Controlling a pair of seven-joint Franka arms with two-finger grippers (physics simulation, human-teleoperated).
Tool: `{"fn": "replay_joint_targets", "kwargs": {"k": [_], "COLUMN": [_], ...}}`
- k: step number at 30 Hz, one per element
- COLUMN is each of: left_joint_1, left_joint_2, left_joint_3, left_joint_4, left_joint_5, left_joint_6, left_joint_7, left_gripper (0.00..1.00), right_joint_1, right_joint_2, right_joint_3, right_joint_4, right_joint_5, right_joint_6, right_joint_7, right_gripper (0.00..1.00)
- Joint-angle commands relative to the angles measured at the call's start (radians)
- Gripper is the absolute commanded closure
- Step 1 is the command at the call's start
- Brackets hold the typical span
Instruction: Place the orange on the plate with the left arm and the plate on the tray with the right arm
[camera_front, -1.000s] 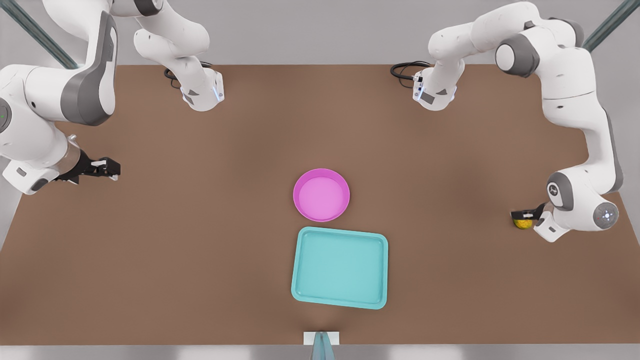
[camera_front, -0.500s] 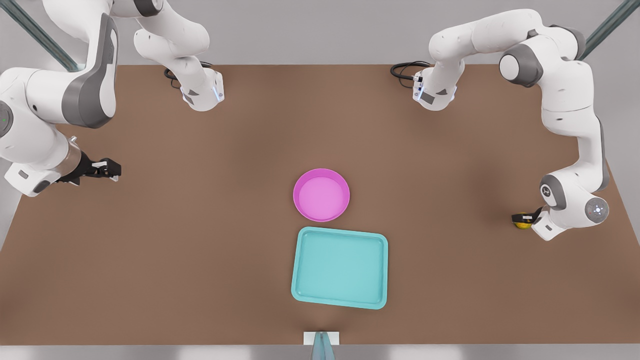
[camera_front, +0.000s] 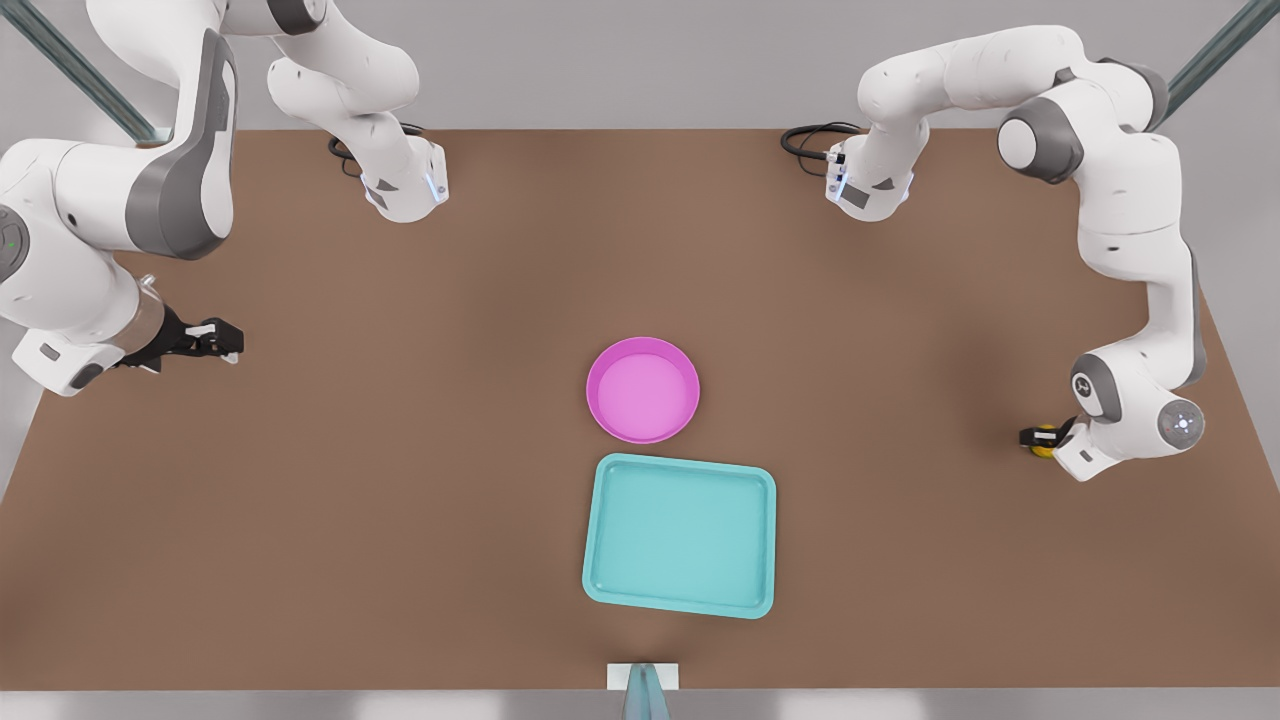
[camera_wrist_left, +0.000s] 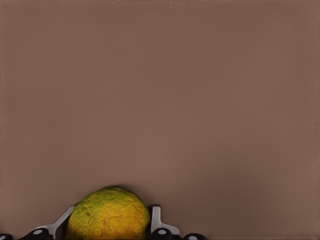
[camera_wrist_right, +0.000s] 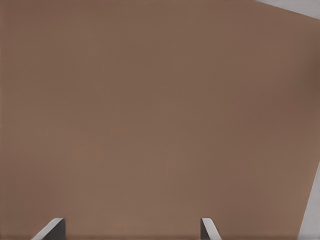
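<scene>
At the front view's right edge of the brown table (camera_front: 400, 480), left gripper (camera_front: 1036, 438) low, fingers (camera_wrist_left: 156, 220) on either side of the small bumpy yellow-orange fruit (camera_wrist_left: 108, 214), touching it; whether it rests on the table or is lifted, cannot tell. Greenish skin plain in the left wrist view; a mere yellow speck (camera_front: 1045, 446) from the front. Elbow bent high, wrist turned inward. One round pink plate (camera_front: 642, 389) mid-table, just beside one teal rectangular tray (camera_front: 680, 535). Far across, right gripper (camera_front: 222, 342) waiting with fingers (camera_wrist_right: 54, 229) spread, nothing between.

Plate (camera_front: 643, 390) beside tray (camera_front: 680, 535); left tool (camera_front: 1036, 438) at orange (camera_front: 1045, 441).
</scene>
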Motion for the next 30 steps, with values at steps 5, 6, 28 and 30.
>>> {"fn": "replay_joint_targets", "kwargs": {"k": [5,6,28,30], "left_joint_1": [-0.009,-0.009,-1.072,-1.07], "left_joint_2": [-0.03,-0.03,0.085,0.102], "left_joint_3": [-0.002,-0.002,-0.089,-0.088], "left_joint_4": [0.0,0.0,0.408,0.409], "left_joint_5": [0.001,0.001,-0.146,-0.142], "left_joint_6": [-0.068,-0.068,-0.277,-0.269], "left_joint_7": [-0.017,-0.02,-1.251,-1.25], "left_gripper": [0.25,0.25,0.25,0.0], "right_joint_1": [0.0,-0.002,-0.005,-0.005], "right_joint_2": [-0.001,-0.001,0.002,0.002], "right_joint_3": [-0.001,-0.001,-0.007,-0.007], "right_joint_4": [0.0,0.0,-0.006,-0.006], "right_joint_5": [0.001,0.001,0.002,0.002], "right_joint_6": [-0.001,-0.001,0.002,0.002], "right_joint_7": [-0.009,-0.009,-0.009,-0.009], "right_gripper": [0.0,0.0,0.0,0.0]}}
